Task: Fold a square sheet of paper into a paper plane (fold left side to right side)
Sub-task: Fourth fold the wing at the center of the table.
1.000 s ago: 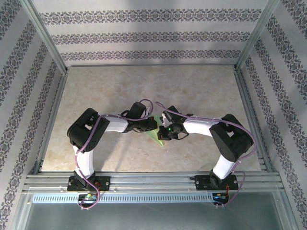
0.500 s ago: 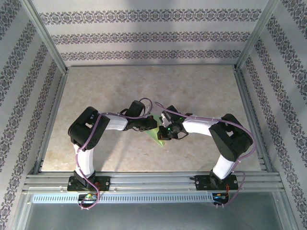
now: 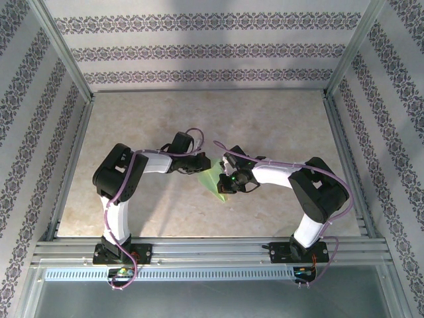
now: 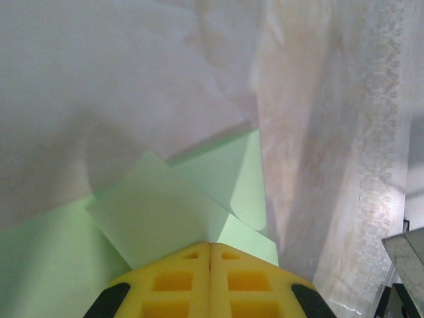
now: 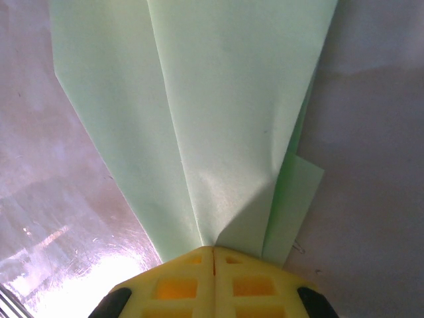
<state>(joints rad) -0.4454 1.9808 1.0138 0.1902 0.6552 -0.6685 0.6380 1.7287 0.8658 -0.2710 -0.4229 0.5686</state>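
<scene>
Late fold in hand. Paper plane point(image 5: 218, 99), creased narrow, lies flat with one end under right gripper point(image 5: 213, 250), whose fingers are closed and empty, pressing paper. Left gripper point(image 4: 210, 245), just left of right gripper, also closed, nose on loose flap. Next, likely: move left gripper away, left and back, without shifting paper.

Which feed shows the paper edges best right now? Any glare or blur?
Right wrist: sharp, creases in the paper read clearly; glare on the table lower left of the right claw. Left wrist: upper half soft and washed out, paper clearer near the left claw. Top external: evenly lit, soft shadows, paper small and partly under the claws.
</scene>
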